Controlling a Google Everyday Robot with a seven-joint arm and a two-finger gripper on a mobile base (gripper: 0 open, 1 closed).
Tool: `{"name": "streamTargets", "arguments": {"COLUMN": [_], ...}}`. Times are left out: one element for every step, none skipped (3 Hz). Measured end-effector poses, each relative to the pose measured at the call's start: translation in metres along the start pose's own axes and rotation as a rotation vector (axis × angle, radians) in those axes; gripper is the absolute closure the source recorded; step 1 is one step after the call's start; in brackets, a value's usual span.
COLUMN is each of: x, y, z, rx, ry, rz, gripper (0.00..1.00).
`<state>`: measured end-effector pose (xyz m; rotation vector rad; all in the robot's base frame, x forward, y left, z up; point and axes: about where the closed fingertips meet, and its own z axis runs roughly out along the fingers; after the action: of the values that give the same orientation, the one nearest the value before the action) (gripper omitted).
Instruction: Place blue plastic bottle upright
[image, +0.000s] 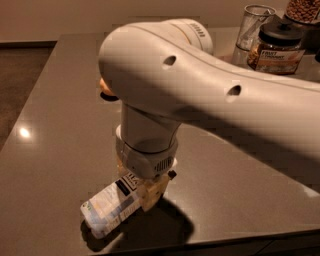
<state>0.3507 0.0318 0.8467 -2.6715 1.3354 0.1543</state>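
Observation:
The blue plastic bottle (111, 206) lies on its side near the front edge of the dark table (50, 130). Its pale blue-and-white label faces up and its dark logo panel sits next to the gripper. The end that points front-left shows; the other end is hidden under the gripper. My gripper (150, 192) hangs from the big white arm (200, 85), pointing straight down. It is right at the bottle's upper right end and low to the table, touching or nearly touching the bottle.
An orange fruit (104, 88) peeks out behind the arm at the left. A clear drinking glass (254, 26), a dark-lidded jar (278, 46) and another jar (303, 10) stand at the back right. The table's front edge runs just below the bottle.

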Motion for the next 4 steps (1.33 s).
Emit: {"name": "streamTargets", "arguments": {"x": [0.013, 0.032, 0.05, 0.061], "y": [-0.004, -0.019, -0.047, -0.069], "z": [0.002, -0.022, -0.062, -0.099], "rx": [-0.009, 0.055, 0.167, 0.317], "ry": [0.041, 0.074, 0.089, 0.085], "rz": [-0.004, -0.033, -0.129, -0.237], "gripper": [0.65, 0.88, 1.0, 1.0]}}
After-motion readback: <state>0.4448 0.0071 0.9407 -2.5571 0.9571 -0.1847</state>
